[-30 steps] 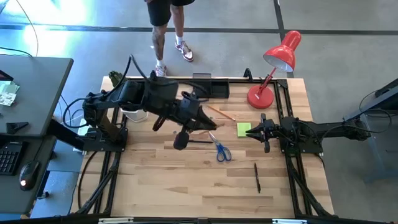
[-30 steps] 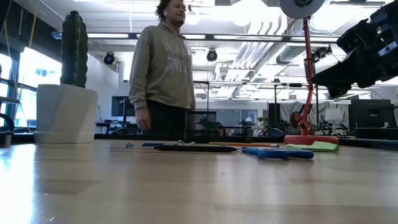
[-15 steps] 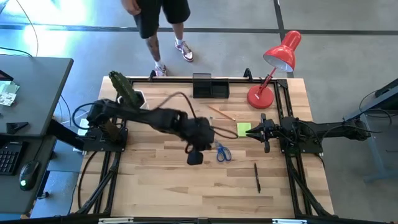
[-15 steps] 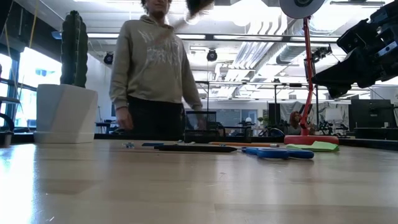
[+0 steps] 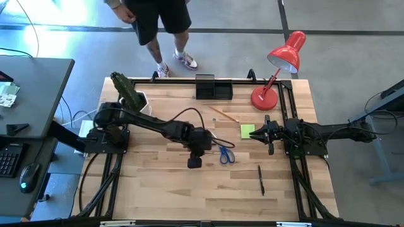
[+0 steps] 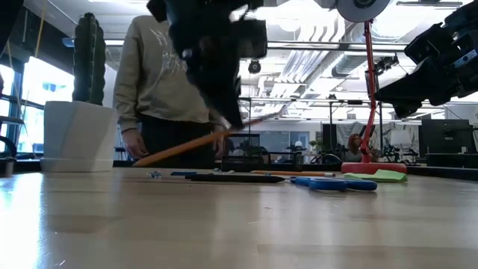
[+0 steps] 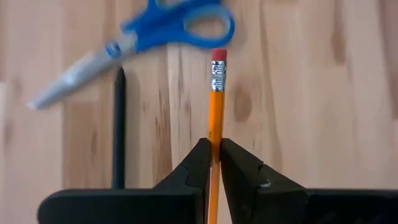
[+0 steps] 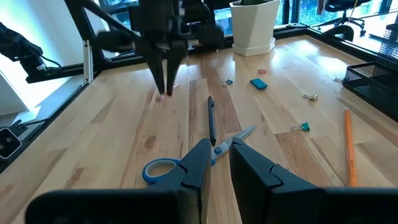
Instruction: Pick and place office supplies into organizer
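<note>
While pale wooden planks with visible grain and seams form the table top (image 5: 158, 183), a grey concrete floor lies beyond it, and a person in a tan hooded sweatshirt (image 6: 160, 82) stands at the far edge. At that edge sit a small black rectangular mesh organizer (image 5: 213, 87), a glossy red desk lamp with a round base (image 5: 273, 79), and a white faceted pot holding a ribbed green cactus (image 6: 78, 119). Over the middle of the table the left gripper (image 7: 214, 155) has its dark, smooth fingers pinched on a thin orange wooden pencil (image 7: 215, 99) with a metal ferrule and pink eraser, held off the surface and slanting. Beneath it lie blue-handled steel scissors (image 5: 224, 152) beside a slim black pen (image 7: 118, 124). A yellow-green square sticky-note pad (image 5: 247, 130) rests just in front of the right gripper (image 8: 216, 155), whose fingers stand slightly apart around nothing, above the table. Another black pen (image 5: 261, 180) lies apart nearer the front, a second orange pencil (image 5: 224, 114) lies near the organizer, and a tiny blue eraser (image 8: 259, 83) sits towards the cactus.
</note>
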Controlling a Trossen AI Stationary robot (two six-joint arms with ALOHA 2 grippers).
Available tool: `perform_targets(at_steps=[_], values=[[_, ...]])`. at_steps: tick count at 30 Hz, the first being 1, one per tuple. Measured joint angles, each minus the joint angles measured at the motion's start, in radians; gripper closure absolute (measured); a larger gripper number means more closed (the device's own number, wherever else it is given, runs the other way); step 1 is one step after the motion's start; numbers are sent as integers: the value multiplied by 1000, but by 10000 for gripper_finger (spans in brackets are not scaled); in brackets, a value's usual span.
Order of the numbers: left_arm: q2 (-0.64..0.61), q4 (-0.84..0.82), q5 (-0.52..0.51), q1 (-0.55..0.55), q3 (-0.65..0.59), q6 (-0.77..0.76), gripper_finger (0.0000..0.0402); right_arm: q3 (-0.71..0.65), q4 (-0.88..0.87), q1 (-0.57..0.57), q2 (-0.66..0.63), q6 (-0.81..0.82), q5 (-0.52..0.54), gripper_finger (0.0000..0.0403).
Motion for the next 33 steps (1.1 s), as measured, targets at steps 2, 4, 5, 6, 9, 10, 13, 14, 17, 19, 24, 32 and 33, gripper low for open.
perform_targets(at_steps=[2, 4, 5, 6, 9, 10, 13, 14, 17, 19, 24, 32, 33], values=[[20, 0, 5, 7, -1, 12, 370, 0, 0, 0, -1, 0, 0, 350], [35, 4, 8, 14, 0, 15, 345, 0, 0, 0, 0, 0, 0, 350], [36, -3, 9, 18, -1, 20, 329, 0, 0, 0, 0, 0, 0, 350], [36, -2, 10, 21, -1, 23, 311, 0, 0, 0, -1, 0, 0, 350], [29, -44, 9, 35, 22, 28, 251, 0, 0, 0, -1, 0, 0, 350], [24, -79, 8, 41, 45, 19, 232, 0, 0, 0, -1, 0, 0, 350], [-12, -151, 7, 45, 111, -11, 187, 0, 0, 0, 0, 0, 0, 350], [-29, -154, 7, 45, 125, -21, 177, 0, 0, 0, -1, 0, 0, 350], [-96, -156, 6, 35, 153, -66, 161, 0, 0, 0, 0, 0, 0, 350], [-166, -155, -9, 32, 154, -102, 160, 0, 0, 0, -1, 0, 0, 350], [-385, -49, -81, 15, 97, -116, 184, 0, 0, 0, -1, 0, 0, 350], [-789, 294, -98, 16, -328, -142, 243, 0, 0, 0, 0, 0, 0, 350], [-848, 327, -101, 16, -390, -148, 249, 0, 0, 0, 0, 0, 0, 350]])
